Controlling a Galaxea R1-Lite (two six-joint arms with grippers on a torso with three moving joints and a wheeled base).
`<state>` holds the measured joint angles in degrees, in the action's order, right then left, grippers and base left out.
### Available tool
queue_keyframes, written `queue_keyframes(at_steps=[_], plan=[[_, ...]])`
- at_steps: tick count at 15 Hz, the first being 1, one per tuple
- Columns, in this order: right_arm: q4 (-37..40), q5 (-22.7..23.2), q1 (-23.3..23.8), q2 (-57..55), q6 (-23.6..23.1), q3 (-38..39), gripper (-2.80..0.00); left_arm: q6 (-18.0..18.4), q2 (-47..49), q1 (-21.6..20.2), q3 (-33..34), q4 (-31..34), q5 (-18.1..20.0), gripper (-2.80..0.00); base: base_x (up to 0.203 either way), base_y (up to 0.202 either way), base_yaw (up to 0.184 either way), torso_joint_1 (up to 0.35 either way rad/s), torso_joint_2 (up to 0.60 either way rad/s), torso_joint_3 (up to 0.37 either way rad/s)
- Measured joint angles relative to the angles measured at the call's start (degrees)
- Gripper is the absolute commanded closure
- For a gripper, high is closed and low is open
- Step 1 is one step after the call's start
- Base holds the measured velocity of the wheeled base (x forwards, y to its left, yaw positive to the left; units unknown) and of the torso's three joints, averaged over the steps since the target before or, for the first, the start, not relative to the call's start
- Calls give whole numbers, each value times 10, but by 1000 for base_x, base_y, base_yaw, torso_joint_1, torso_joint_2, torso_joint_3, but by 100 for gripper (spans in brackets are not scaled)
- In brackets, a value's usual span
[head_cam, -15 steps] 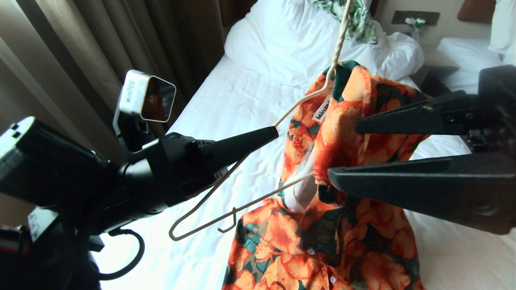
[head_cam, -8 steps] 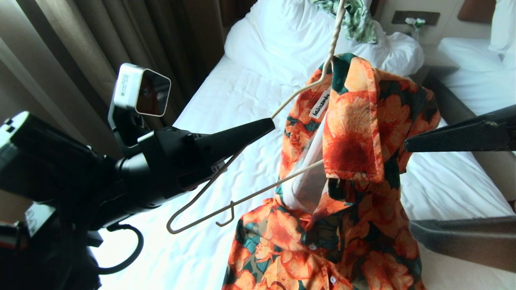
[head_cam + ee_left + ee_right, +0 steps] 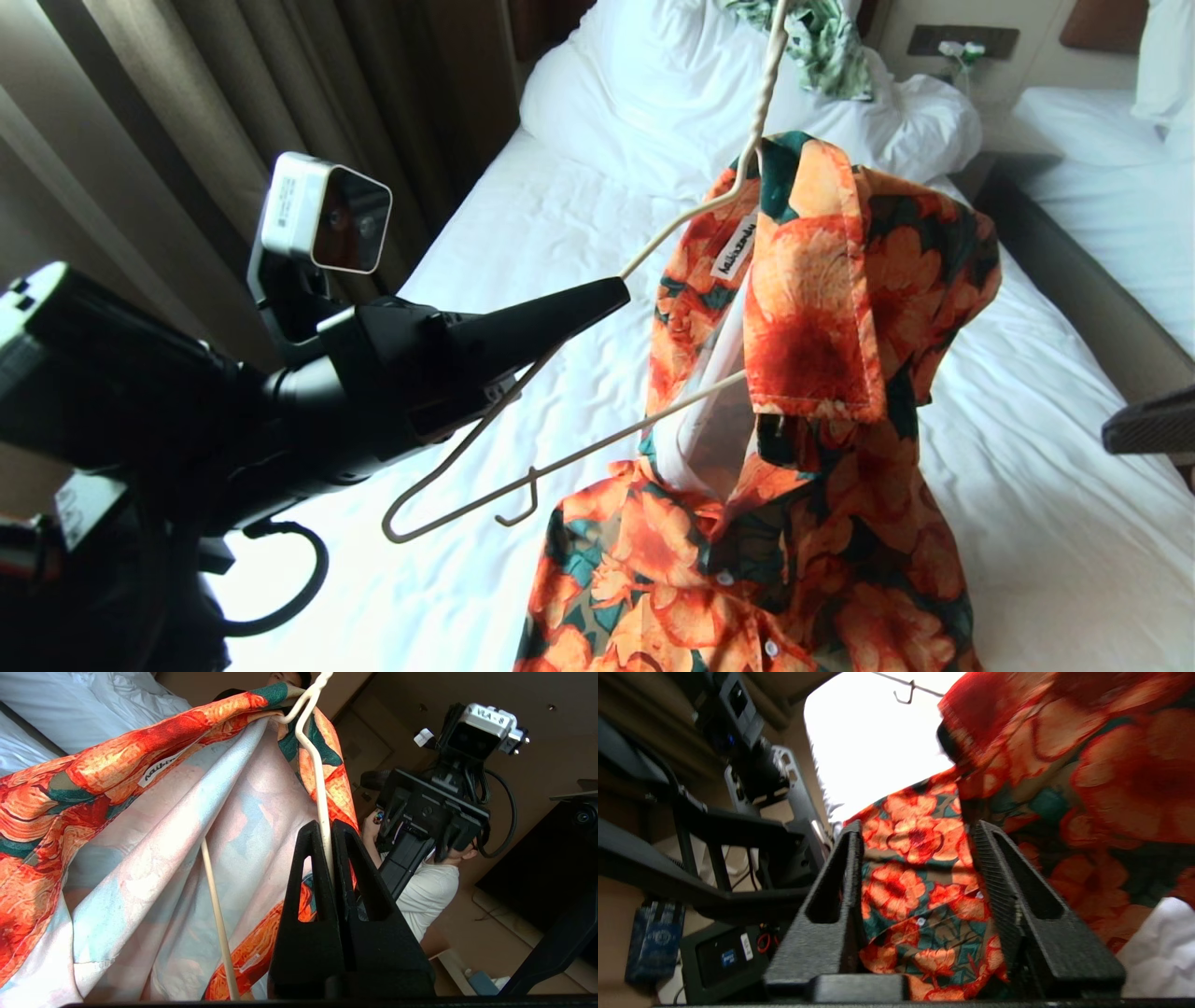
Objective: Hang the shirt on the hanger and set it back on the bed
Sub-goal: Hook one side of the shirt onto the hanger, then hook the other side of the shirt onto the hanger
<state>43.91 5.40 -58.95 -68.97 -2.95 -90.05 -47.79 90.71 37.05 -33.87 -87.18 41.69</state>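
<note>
My left gripper is shut on one sloping arm of the cream-white wire hanger and holds it tilted above the bed. The orange-flowered shirt drapes over the hanger's far shoulder. Its collar is folded down, the white neck label shows, and its lower part lies on the sheet. In the left wrist view the hanger runs up out of the jaws beside the shirt's pale inside. My right gripper is open and apart from the shirt. Only one of its fingertips shows at the head view's right edge.
A green-and-white leaf-patterned garment lies on the white pillow at the head of the bed. Curtains hang on the left. A second white bed stands to the right past a dark gap. A person in a white top sits behind.
The right gripper, which stood open around the collar, has pulled away to the right, almost out of the head view. The collar now hangs free over the hanger. The left gripper kept its hold.
</note>
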Motion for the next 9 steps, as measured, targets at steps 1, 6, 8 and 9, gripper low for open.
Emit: queue_keyframes(at_steps=[1, 6, 8, 9], plan=[[3, 2, 12, 0, 0, -15, 0, 0, -1, 0, 0, 0, 0, 0, 0, 0, 0, 0, 0, 0], [50, 43, 121, -36, -13, -159, 0, 0, -11, -7, -1, 0, -1, 0, 0, 0, 0, 0, 0, 0], [56, 49, 169, -75, -35, -207, 0, -1, -15, -8, 1, 0, -6, 0, 0, 0, 0, 0, 0, 0], [52, 50, 193, -96, -57, -220, 0, -1, -17, -7, 3, 0, -7, 0, 0, 0, 0, 0, 0, 0]])
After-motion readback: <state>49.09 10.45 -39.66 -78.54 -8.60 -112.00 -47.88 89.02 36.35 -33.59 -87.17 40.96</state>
